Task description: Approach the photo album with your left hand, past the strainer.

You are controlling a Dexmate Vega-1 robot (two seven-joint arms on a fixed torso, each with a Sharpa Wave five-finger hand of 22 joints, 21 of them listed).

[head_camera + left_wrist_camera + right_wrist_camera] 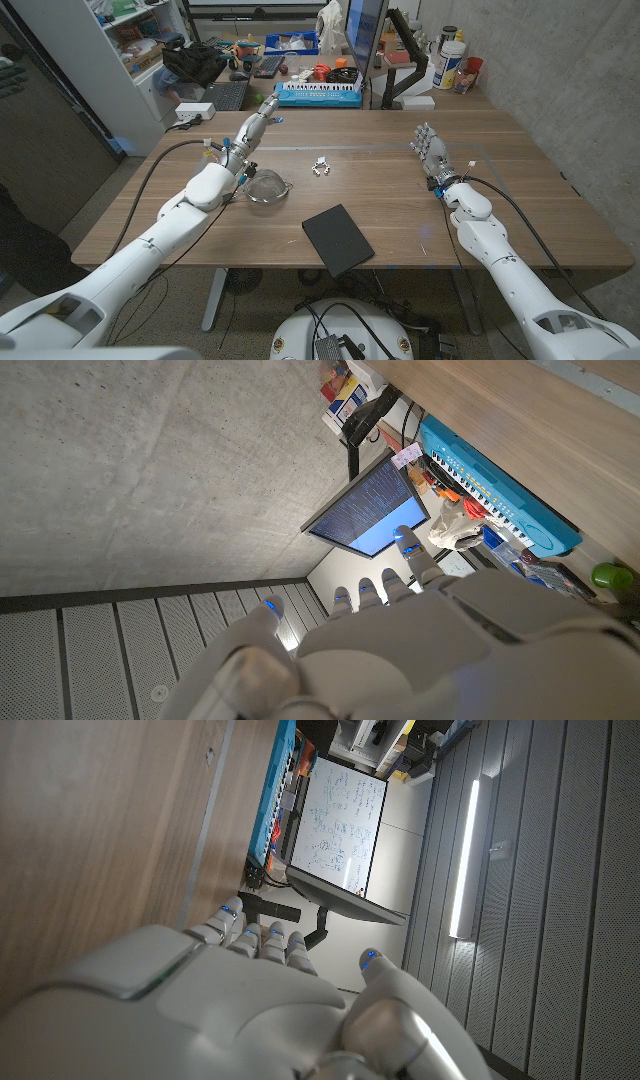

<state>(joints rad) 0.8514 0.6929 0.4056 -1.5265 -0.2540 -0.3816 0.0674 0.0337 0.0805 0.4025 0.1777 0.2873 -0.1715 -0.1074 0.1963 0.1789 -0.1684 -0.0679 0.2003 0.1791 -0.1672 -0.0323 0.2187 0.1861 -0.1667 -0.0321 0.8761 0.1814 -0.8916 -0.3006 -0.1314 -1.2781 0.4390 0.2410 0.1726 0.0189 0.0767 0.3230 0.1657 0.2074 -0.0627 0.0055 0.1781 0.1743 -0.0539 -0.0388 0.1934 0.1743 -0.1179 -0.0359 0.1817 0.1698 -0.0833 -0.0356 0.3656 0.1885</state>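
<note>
Album (338, 239) lies well apart from left hand (262, 112), fingers (272, 101) spread, empty.

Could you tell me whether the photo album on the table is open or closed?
Closed. The photo album lies flat on the table as one dark slab, cover up, with no pages showing.

Sitting on the wooden table (520, 200) I am counting one black photo album (338, 239), one strainer (268, 187) and one small white object (320, 166). Two robot hands are showing over it: one left hand (262, 112) and one right hand (430, 150). One blue toy keyboard (318, 93) is standing at the far edge.
</note>
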